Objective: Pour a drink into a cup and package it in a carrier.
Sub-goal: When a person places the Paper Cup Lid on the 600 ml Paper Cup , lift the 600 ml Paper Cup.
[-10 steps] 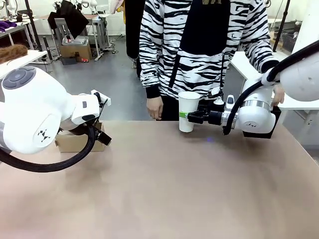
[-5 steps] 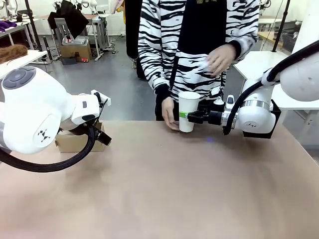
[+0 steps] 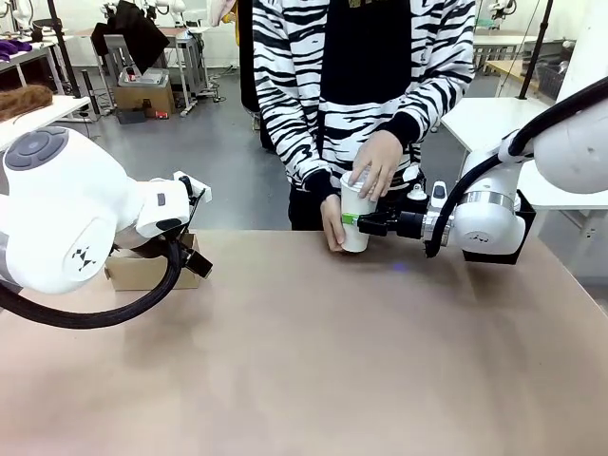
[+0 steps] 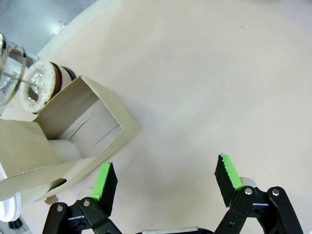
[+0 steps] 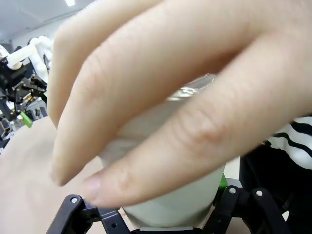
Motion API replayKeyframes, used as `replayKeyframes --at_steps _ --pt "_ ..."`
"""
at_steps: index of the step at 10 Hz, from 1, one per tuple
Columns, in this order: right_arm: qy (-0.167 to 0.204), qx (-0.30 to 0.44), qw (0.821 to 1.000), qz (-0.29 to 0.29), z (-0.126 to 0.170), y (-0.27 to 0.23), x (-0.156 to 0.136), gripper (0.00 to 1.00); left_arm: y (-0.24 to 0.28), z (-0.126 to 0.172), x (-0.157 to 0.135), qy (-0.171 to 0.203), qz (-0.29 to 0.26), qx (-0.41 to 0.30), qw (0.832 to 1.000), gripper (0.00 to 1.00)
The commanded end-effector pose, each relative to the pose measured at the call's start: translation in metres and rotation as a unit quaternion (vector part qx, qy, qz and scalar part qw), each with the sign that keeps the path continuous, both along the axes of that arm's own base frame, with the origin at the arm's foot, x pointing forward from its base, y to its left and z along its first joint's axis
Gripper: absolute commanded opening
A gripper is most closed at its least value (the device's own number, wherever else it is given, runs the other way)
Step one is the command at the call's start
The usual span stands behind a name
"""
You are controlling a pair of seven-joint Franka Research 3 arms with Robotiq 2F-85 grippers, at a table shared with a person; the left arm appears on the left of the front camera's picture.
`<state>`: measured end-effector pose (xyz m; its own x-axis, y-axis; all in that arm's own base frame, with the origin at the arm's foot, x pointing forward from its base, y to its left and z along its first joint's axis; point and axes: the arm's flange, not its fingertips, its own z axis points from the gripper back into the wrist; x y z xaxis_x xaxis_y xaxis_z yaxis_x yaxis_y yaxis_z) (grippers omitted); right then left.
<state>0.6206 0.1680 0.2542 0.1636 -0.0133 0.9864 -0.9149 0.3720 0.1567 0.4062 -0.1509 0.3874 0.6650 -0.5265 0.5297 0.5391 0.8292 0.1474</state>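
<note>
At the far edge of the table, right in front of the person, sits the cup: white, upright, and crowded on every side. The right gripper comes in level from the right and is clamped around the cup's middle, a green pad showing on the paper. One of the person's hands lies flat over the rim, while the other hand cups the lower left side. From the right wrist camera, those fingers spread across the top of the cup, with the black jaws tight on either side below. There's no free room around that cup at all.

Over on the left it's a different story. The left gripper hangs released, jaws spread wide with nothing between them, over bare tabletop. The brown cardboard carrier lies just beside one finger, its nearest corner close but apart from the pad. The carrier's open top faces the camera. Beyond it, a clear glass pot with a white perforated disc stands next to the carrier, close to the table's rounded edge, where the grey floor begins.

In the front view, the carrier peeks out behind the left arm near the far left edge. Between the two arms, the whole middle and near side of the table lies wide open.
</note>
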Motion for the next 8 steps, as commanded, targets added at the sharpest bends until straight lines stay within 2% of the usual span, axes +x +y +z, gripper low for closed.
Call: replayKeyframes --at_steps 1,8 --pt "0.002 0.002 1.0 0.001 0.0038 0.0024 -0.001 0.8 -0.0002 0.0018 -0.0006 -0.002 -0.001 -0.001 1.0 1.0" --pt "0.002 0.002 1.0 0.001 0.0038 0.0024 -0.001 0.8 -0.0002 0.0018 -0.0006 -0.002 -0.001 -0.001 1.0 1.0"
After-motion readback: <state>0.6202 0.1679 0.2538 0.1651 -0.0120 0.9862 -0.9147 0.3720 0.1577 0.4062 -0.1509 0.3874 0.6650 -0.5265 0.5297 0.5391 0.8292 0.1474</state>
